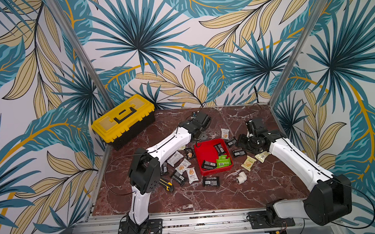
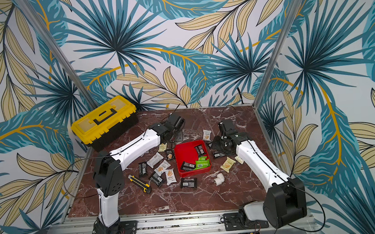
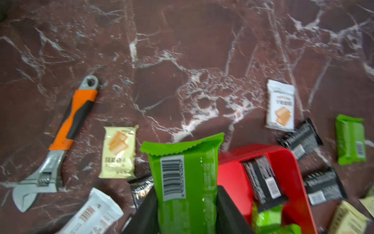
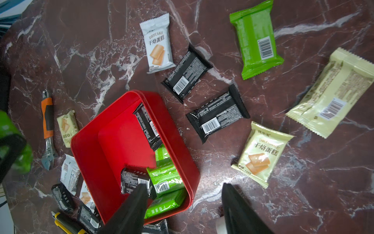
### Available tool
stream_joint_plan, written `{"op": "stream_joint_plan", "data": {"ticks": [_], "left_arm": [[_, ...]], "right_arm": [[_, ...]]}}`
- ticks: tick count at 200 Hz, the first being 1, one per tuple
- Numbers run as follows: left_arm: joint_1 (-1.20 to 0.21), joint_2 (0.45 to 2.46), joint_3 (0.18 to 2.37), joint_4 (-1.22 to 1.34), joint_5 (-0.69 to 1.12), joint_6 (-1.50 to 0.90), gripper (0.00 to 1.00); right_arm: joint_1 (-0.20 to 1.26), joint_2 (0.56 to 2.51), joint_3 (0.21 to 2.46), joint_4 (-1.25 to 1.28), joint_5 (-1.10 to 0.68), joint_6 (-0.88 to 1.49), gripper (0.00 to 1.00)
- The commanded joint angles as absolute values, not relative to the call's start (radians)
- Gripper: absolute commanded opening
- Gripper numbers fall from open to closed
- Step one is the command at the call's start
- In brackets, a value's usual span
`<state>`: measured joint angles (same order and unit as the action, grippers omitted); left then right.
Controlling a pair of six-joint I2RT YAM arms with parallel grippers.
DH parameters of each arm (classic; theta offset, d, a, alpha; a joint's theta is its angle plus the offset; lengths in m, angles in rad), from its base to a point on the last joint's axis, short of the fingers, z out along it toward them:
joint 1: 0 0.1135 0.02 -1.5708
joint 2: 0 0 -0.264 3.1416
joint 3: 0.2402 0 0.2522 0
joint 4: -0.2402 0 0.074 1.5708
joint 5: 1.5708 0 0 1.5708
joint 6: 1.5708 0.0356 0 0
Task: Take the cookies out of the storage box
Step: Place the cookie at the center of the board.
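The red storage box (image 1: 207, 153) (image 4: 121, 137) sits mid-table and holds two black cookies (image 4: 147, 127) (image 4: 133, 180) and several green ones (image 4: 166, 178). My left gripper (image 3: 186, 194) is beyond the box's far-left corner, shut on a green cookie packet (image 3: 182, 162) that sticks out between its fingers above the table. My right gripper (image 4: 184, 186) (image 1: 242, 140) hangs open over the box's right rim, with nothing between its fingers. Several more cookies lie loose on the table on both sides of the box (image 1: 181, 167) (image 1: 248, 163).
A yellow-lidded toolbox (image 1: 123, 119) stands at the back left. A yellow-black utility knife (image 1: 166, 184) lies front left and a white pipe elbow (image 1: 240, 177) lies in front of the box. An orange-handled wrench (image 3: 60, 141) lies near the left gripper.
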<state>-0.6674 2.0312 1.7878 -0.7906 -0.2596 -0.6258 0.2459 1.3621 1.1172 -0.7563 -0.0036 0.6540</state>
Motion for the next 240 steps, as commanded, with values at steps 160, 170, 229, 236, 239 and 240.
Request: {"op": "stream_joint_plan", "data": {"ticks": [160, 170, 229, 236, 239, 240], "left_arm": [[-0.559, 2.283, 1.901, -0.700, -0.148, -0.450, 0.60], [-0.560, 2.263, 1.890, -0.693, -0.152, -0.458, 0.60], [-0.556, 1.953, 1.633, -0.504, -0.194, -0.647, 0.59], [-0.555, 1.909, 1.576, -0.467, -0.198, -0.684, 0.59], [-0.554, 1.890, 1.556, -0.452, -0.195, -0.703, 0.58], [-0.554, 1.885, 1.546, -0.447, -0.195, -0.707, 0.58]], "right_arm": [[0.429, 1.537, 1.274, -0.802, 0.039, 0.636, 0.63], [0.437, 1.555, 1.285, -0.806, 0.050, 0.611, 0.63], [0.503, 1.712, 1.383, -0.845, 0.117, 0.419, 0.60], [0.509, 1.734, 1.395, -0.849, 0.123, 0.405, 0.60], [0.512, 1.743, 1.401, -0.851, 0.123, 0.397, 0.60], [0.513, 1.745, 1.404, -0.851, 0.123, 0.395, 0.60]]}}
